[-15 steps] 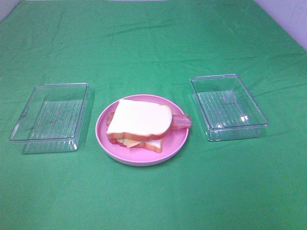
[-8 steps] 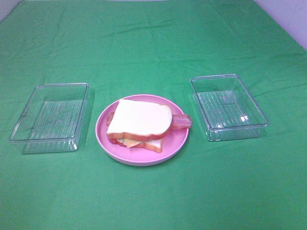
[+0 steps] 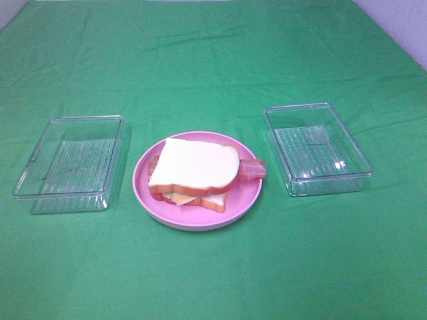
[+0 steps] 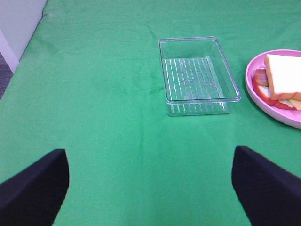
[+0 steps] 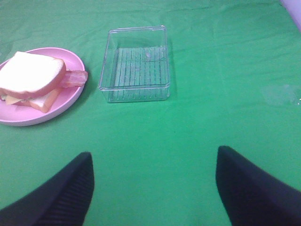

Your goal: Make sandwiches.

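i see sandwich [image 3: 193,173] stacked on pink plate [image 3: 248,200], bacon strip [image 3: 253,169] poking past bread toward right tray [image 3: 317,148]. left tray [image 3: 69,163] on plate's other side. my left gripper [image 4: 149,186] spread wide, holding nothing; right gripper [image 5: 154,190] also spread, holding nothing.

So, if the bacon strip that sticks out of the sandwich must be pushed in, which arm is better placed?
Probably the right. The bacon strip pokes out of the sandwich toward the right tray, the right gripper's side. Both the right and left gripper are open and empty, back from the plate.
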You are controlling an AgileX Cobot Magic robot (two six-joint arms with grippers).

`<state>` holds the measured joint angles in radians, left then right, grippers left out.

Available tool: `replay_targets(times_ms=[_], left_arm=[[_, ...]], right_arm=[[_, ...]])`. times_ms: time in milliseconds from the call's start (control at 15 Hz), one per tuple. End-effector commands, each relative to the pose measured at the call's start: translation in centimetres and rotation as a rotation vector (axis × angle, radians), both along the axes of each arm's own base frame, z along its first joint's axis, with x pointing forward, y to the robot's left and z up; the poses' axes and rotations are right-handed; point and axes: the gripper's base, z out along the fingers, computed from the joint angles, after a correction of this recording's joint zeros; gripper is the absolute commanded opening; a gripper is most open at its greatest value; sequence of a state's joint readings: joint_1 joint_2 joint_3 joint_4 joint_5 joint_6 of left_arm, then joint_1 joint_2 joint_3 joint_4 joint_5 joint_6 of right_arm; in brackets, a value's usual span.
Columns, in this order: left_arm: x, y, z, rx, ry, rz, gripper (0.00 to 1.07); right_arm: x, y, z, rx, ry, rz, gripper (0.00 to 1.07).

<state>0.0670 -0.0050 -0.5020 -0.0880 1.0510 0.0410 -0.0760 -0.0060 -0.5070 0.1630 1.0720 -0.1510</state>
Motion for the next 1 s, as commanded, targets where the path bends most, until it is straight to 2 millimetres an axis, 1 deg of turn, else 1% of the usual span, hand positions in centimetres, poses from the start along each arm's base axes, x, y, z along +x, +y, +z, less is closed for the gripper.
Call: replay_targets(times_ms=[67,1000], left_arm=[[-0.24,0.01,0.07,-0.002,-0.031,0.002,0.89],[-0.24,0.01,0.07,-0.002,-0.031,0.002,0.89]], right_arm=[[-0.16,0.03,0.02,-0.004,-0.023,-0.004,0.69],[-0.16,0.03,0.02,-0.004,-0.023,-0.004,0.69]])
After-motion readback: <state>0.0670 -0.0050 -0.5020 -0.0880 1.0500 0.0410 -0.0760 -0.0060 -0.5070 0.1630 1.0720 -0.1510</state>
